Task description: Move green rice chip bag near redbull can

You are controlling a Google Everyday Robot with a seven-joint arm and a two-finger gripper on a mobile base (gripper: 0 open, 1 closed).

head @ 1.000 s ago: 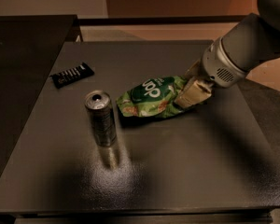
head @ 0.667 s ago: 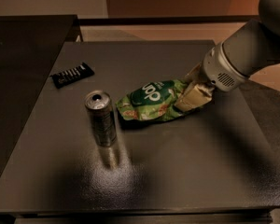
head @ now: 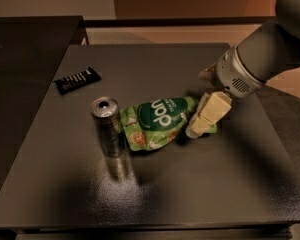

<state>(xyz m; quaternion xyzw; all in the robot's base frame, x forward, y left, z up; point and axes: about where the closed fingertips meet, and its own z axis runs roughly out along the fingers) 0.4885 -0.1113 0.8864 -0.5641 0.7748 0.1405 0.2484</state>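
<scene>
The green rice chip bag (head: 157, 121) lies crinkled on the dark table (head: 190, 184), its dark green oval with white letters facing up. Its left end touches the redbull can (head: 106, 126), a slim silver can standing upright with its pull-tab top showing. My gripper (head: 204, 120) reaches in from the upper right on a grey arm and is open over the bag's right end, low over the table. The cream fingers (head: 212, 111) cover that end of the bag.
A small black wrapped bar with white stripes (head: 77, 80) lies at the table's far left. A second dark surface (head: 20, 59) adjoins on the left. The table's front edge runs along the bottom of the view.
My gripper has opened over the bag and hardly moved. The bag's left end, apart from the can before, now touches it. The can and bar have not moved.
</scene>
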